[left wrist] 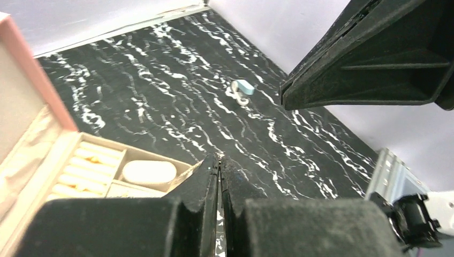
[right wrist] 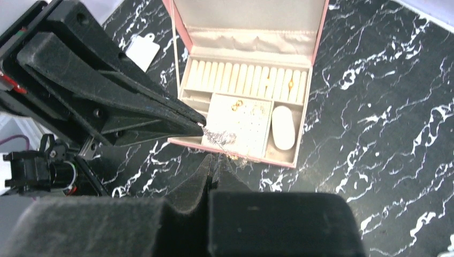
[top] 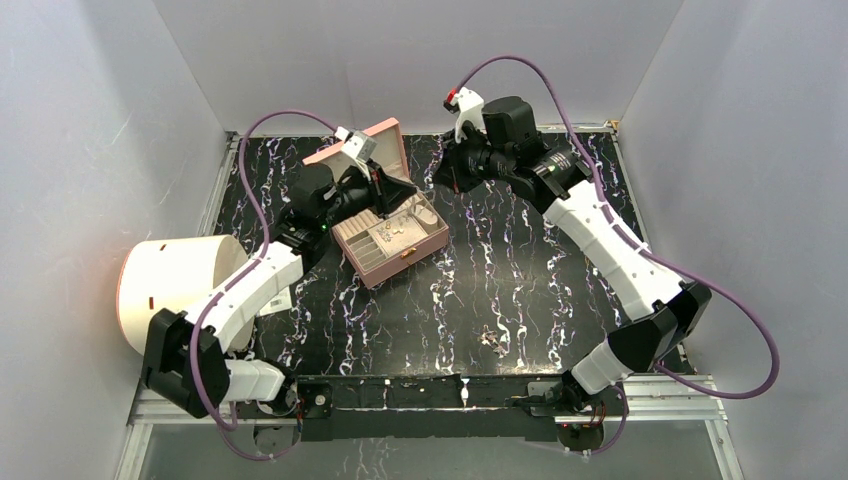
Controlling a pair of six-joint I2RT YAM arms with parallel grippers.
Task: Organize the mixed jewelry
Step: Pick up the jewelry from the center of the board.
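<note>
The pink box (right wrist: 309, 85) lies open, with gold rings (right wrist: 235, 106) and small silvery pieces in its cream tray. My left gripper (right wrist: 201, 124) is shut on a tangled silvery chain (right wrist: 220, 138) over the box's front edge. A thin strand with a gold bit runs from the tangle into the closed tips of my right gripper (right wrist: 214, 158). In the top view the left gripper (top: 395, 188) and the right gripper (top: 445, 180) meet over the box (top: 352, 257). In the left wrist view my left gripper (left wrist: 220, 158) is shut. A pale blue bit (left wrist: 245, 85) and a silvery piece (left wrist: 238, 97) lie on the table.
A white paper tag (right wrist: 142, 51) lies on the black marble table beside the box. A large white round container (top: 175, 280) stands at the left edge. A few loose jewelry pieces (top: 490, 338) lie near the front centre. White walls enclose the table.
</note>
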